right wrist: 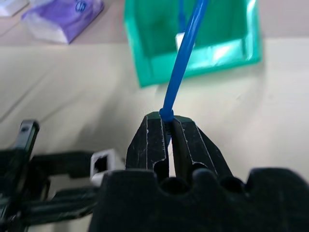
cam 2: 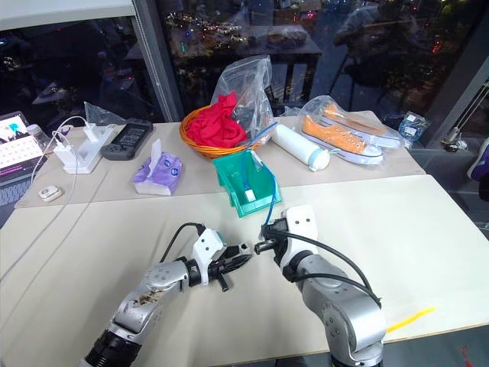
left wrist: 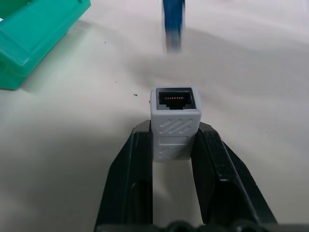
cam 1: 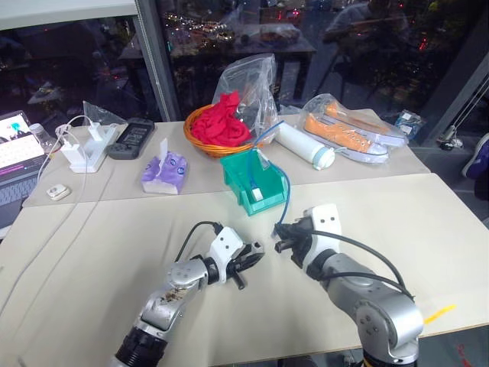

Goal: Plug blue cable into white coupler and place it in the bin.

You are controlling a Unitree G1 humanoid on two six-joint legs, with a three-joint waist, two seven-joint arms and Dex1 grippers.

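Note:
My left gripper (cam 1: 250, 260) is shut on the white coupler (left wrist: 174, 123), a small boxy connector whose open socket faces away from the fingers. My right gripper (cam 1: 280, 245), close to the right of it, is shut on the blue cable (right wrist: 181, 72) near its end. The plug tip sticks out past the fingers. From there the cable (cam 1: 285, 197) runs up and back into the teal bin (cam 1: 233, 180), which stands just behind both grippers. A small gap separates the coupler (right wrist: 103, 164) from the right gripper (right wrist: 166, 122).
Behind the bin are an orange basket of red cloth (cam 1: 218, 126), a purple tissue pack (cam 1: 162, 172), a white cylinder (cam 1: 306, 145) and bagged sneakers (cam 1: 348, 130). White chargers (cam 1: 84, 149), a black device (cam 1: 131, 139) and a laptop (cam 1: 11, 153) lie far left.

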